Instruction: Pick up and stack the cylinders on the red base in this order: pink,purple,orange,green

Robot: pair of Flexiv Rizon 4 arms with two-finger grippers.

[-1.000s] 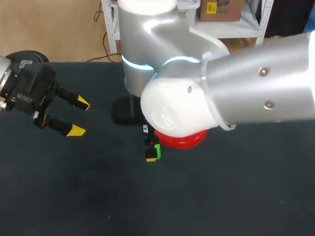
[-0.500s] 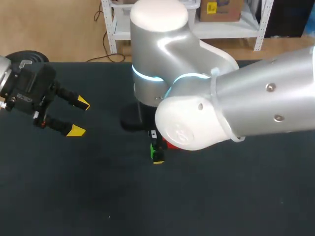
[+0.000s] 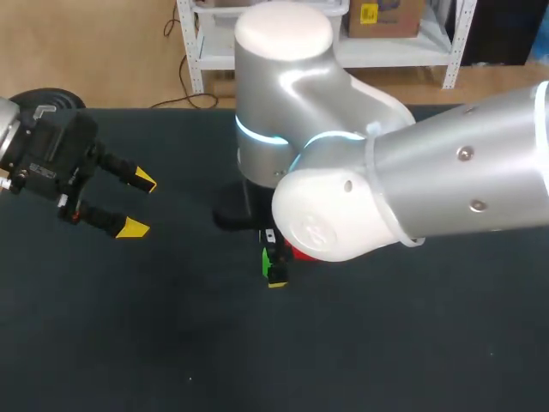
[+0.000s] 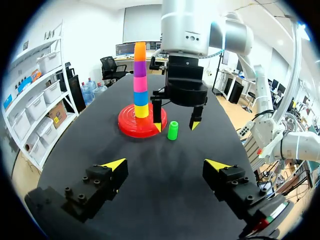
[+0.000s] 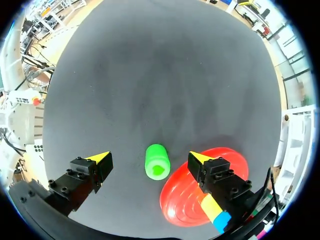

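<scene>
Right arm (image 3: 412, 189) fills the right and centre of the head view, above the dark table (image 3: 129, 343). Red base (image 4: 127, 122) carries a stack of cylinders (image 4: 140, 80), orange uppermost. Left gripper (image 3: 139, 205), at upper left, is released and empty. Right gripper (image 5: 149, 158) is spread, straddling without contact the upright green cylinder (image 5: 157, 162), which stands just beside the base.

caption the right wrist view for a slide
Right gripper, jaws open, over the green cylinder beside the red base.

One red base (image 4: 131, 127), five stacked cylinders (image 4: 140, 82), one loose green cylinder (image 4: 173, 130).
</scene>
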